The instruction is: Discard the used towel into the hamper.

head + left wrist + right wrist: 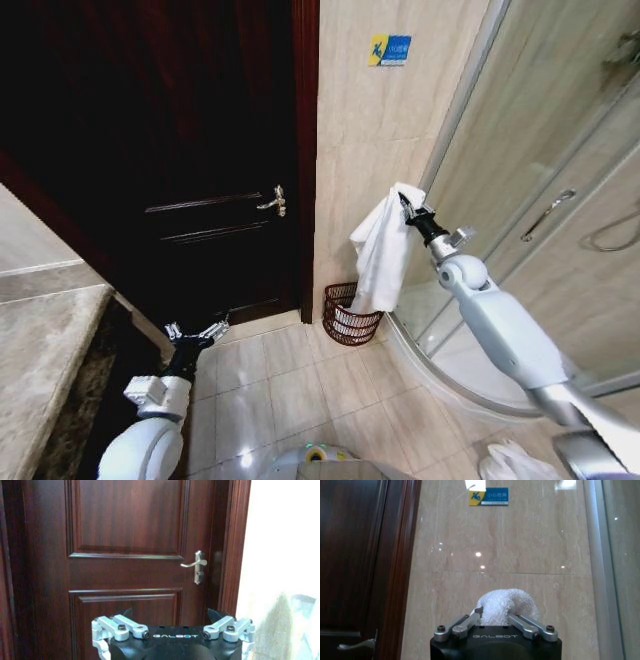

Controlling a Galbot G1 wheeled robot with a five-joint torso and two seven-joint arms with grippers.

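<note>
Head view: left gripper [197,331] hangs low before the dark door [180,150], jaws spread, holding nothing. Right of the door, the hamper [349,314] sits against the wall (floor level), right gripper [405,208] above it clenching the white towel [379,252].

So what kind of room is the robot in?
Most likely a bathroom: there's a glass shower enclosure, tiled walls, and a white towel held above a small hamper.
</note>
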